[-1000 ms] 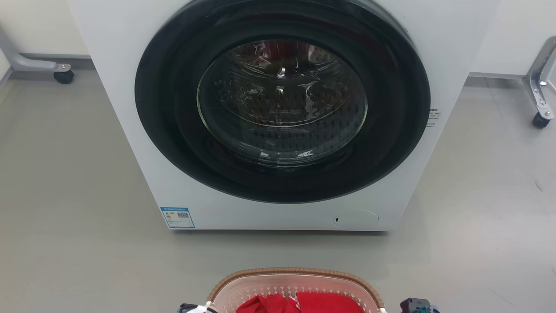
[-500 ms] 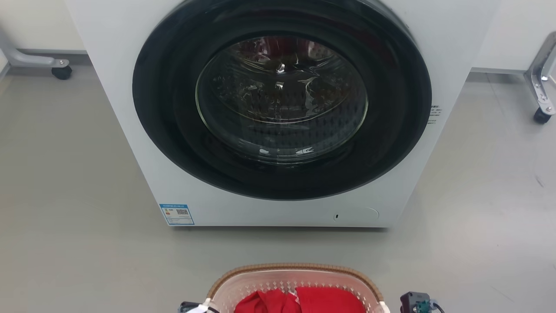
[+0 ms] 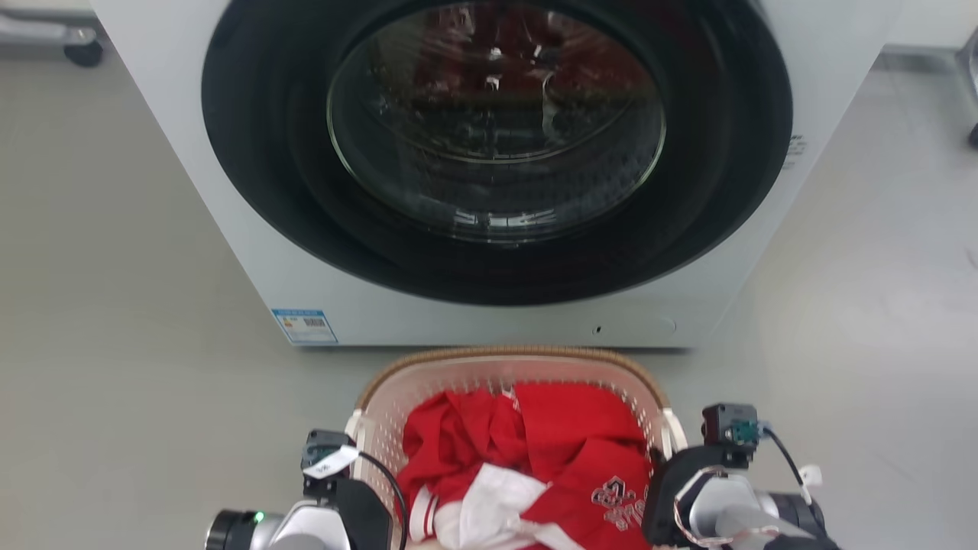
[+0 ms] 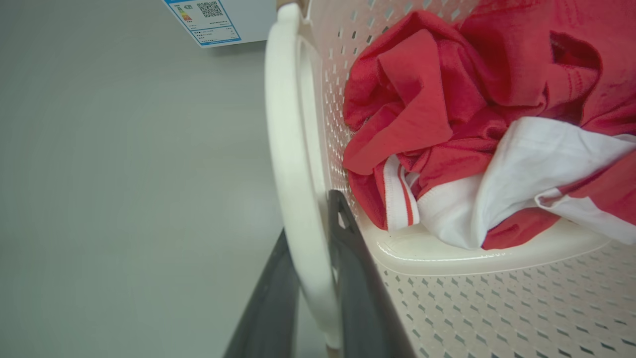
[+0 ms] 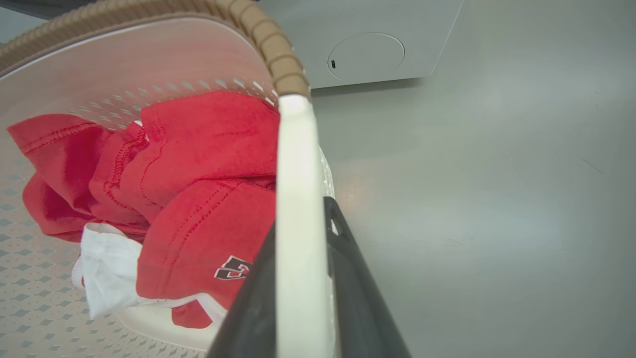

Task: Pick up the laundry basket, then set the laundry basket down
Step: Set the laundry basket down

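The laundry basket (image 3: pixel 507 357), cream perforated plastic with a brown woven-look rim, sits low in the head view just in front of the washer, holding red and white clothes (image 3: pixel 535 451). My left gripper (image 4: pixel 310 219) is shut on the basket's white left handle (image 4: pixel 290 149), one dark finger on each side of it. On the other side, my right gripper (image 5: pixel 300 214) is shut on the white right handle (image 5: pixel 295 174). Both grippers also show in the head view, the left gripper (image 3: pixel 357 477) and the right gripper (image 3: pixel 671 462). Whether the basket rests on the floor cannot be told.
A white front-loading washer (image 3: pixel 489 153) with its dark round door shut stands right behind the basket. Grey floor (image 3: pixel 114 382) lies open to the left and right. A caster of a metal frame (image 3: pixel 82 52) shows at the far left.
The head camera has tipped down and moved closer. The basket now shows larger, with its far rim almost at the washer's foot. Both grippers have stayed at the handles.
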